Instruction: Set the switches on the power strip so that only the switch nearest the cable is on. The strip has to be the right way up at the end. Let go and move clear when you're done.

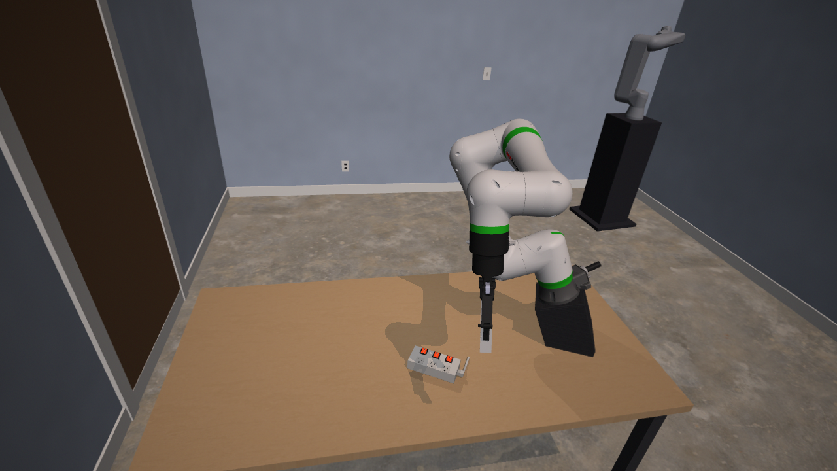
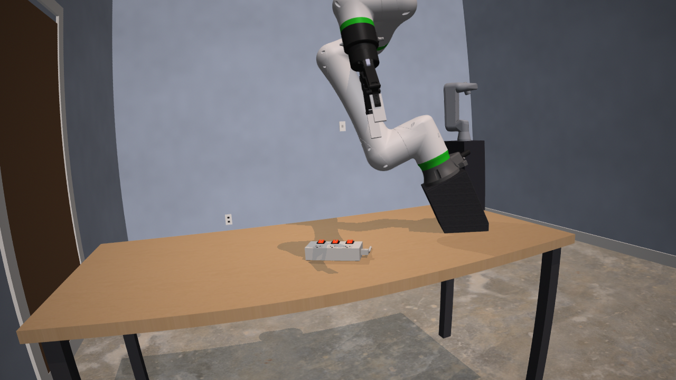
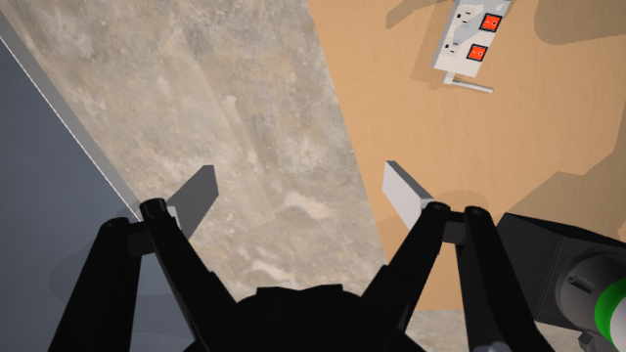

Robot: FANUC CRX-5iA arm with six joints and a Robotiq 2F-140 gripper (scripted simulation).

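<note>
Strip (image 1: 437, 362) lies face-up on bench (image 1: 280, 375), all 3 switches lit red. Hand (image 2: 375, 117) hangs high w/ fingers fully apart, empty. You'd do best to close fingers, then press the 2 switches farthest from cable stub (image 1: 463, 367).

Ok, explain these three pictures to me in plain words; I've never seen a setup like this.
The white jointed machine is a robot arm bolted to a wooden table. At its end is a gripper: two fingers that pinch things. Here they stand wide open and hold nothing.

The first picture looks down from high up, the second from the side near table height, and the third from a camera on the arm's wrist, looking past the fingers.

On the table lies a grey power strip, right way up, with three red switches and a short cable stub at one end. The gripper hangs well above the table, away from the strip.
</note>
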